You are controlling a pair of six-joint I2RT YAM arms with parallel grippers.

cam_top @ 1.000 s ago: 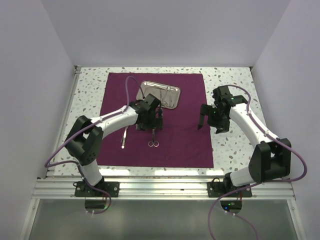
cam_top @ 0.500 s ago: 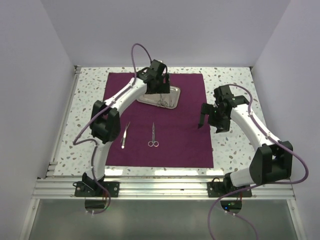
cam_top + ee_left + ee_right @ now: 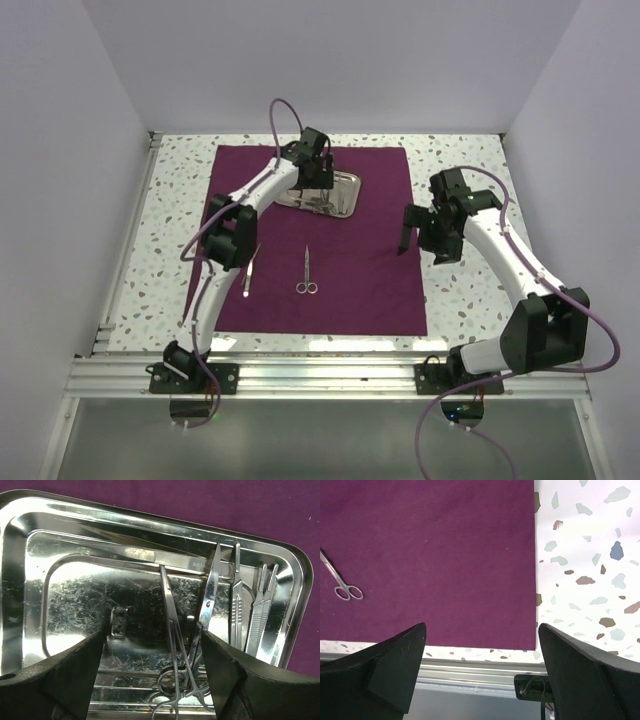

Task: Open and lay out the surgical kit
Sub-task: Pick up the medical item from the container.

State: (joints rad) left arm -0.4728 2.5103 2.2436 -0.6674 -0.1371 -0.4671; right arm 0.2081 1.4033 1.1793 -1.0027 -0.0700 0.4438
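Observation:
The plum cloth (image 3: 360, 270) lies flat and open on the table. The steel tray (image 3: 345, 190) sits on its far part. My left gripper (image 3: 318, 190) is open over the tray (image 3: 30, 545), its fingers either side of ring-handled forceps (image 3: 172, 625) and scissors (image 3: 210, 595); scalpel-like tools (image 3: 237, 605) and tweezers (image 3: 262, 605) lie at the tray's right. Scissors (image 3: 306, 270) and tweezers (image 3: 249, 270) lie on the cloth nearer me. My right gripper (image 3: 402, 243) is open and empty above the cloth's right part (image 3: 445, 555); the laid-out scissors (image 3: 340, 582) show at the left there.
Speckled white tabletop (image 3: 470, 180) surrounds the cloth. An aluminium rail (image 3: 320, 375) runs along the near edge and shows in the right wrist view (image 3: 470, 680). White walls close in the left, right and back.
My left arm left the scissors on the cloth, swung back over the steel tray, and has come down a little over the tools there. The right arm has hardly moved.

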